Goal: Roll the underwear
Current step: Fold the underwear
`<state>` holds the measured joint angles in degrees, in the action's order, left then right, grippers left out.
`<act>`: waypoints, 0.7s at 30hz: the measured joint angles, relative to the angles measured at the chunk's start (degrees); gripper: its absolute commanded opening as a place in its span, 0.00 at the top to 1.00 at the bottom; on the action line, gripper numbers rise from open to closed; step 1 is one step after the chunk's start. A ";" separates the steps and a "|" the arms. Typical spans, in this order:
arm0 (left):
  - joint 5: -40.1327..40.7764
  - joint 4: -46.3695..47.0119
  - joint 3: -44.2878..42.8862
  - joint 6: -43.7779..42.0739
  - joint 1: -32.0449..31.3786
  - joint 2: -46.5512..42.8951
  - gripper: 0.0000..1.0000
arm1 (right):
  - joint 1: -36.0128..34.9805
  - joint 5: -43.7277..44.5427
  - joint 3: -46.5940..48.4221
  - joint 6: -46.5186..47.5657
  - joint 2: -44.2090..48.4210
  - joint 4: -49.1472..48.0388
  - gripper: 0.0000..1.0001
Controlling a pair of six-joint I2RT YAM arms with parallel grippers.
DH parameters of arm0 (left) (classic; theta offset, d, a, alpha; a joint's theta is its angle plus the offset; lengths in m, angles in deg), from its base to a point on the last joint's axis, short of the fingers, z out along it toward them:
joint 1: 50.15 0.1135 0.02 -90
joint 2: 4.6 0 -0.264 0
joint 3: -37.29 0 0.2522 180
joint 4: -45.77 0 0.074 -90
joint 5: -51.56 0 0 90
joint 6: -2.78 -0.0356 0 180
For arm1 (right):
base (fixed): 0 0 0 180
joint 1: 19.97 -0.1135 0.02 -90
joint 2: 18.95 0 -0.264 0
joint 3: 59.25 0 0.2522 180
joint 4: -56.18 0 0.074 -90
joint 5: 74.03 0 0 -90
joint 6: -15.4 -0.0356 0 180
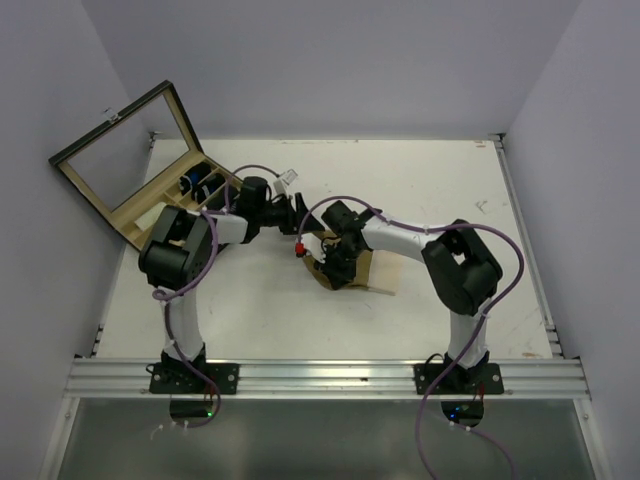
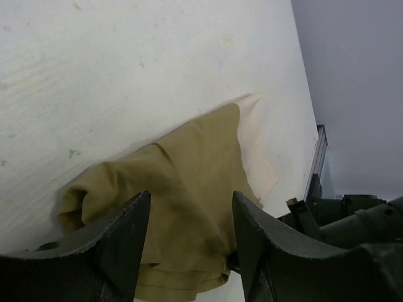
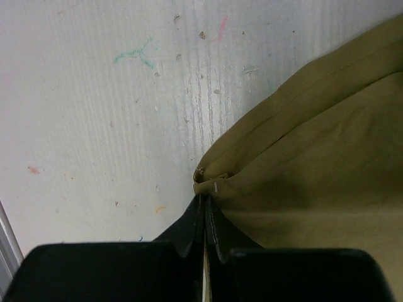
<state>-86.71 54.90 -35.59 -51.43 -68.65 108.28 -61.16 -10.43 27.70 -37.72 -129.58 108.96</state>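
The underwear (image 1: pixel 378 272) is an olive-tan cloth with a paler cream part, lying crumpled on the white table between the two arms. My right gripper (image 3: pixel 205 200) is shut on a folded corner of the underwear (image 3: pixel 315 157), low against the table; from above the right gripper (image 1: pixel 335 264) sits at the cloth's left end. The left gripper (image 2: pixel 192 214) is open, its two dark fingers standing either side of the underwear (image 2: pixel 182 176) in the left wrist view, with no grip on it. In the top view the left gripper (image 1: pixel 299 216) is just behind and left of the cloth.
A wooden box (image 1: pixel 135 215) with a raised glass lid stands at the back left, dark rolled items (image 1: pixel 200 183) in its compartments. The right arm's wrist (image 2: pixel 352 220) shows close to the left gripper. A metal rail (image 1: pixel 320 378) runs along the near edge.
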 measured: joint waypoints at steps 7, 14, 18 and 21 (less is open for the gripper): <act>0.55 -0.85 -0.48 0.15 0.07 5.29 0.43 | -0.15 -0.11 0.63 -0.44 0.04 1.75 0.68; 0.92 -2.47 -1.20 -1.40 0.07 5.29 0.43 | 2.51 0.15 0.83 -3.41 6.49 3.56 0.60; 0.85 -2.86 -1.36 -2.23 0.07 5.29 0.42 | 10.12 -2.80 2.73 -8.26 11.80 2.86 0.65; 0.70 -3.26 -1.53 -2.64 0.04 5.27 0.41 | 17.07 -4.98 5.05 -13.33 11.02 1.01 0.69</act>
<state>-86.01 51.64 -37.12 -54.08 -68.61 113.54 -44.09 -15.41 32.75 -51.05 -118.56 109.97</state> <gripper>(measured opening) 0.583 0.324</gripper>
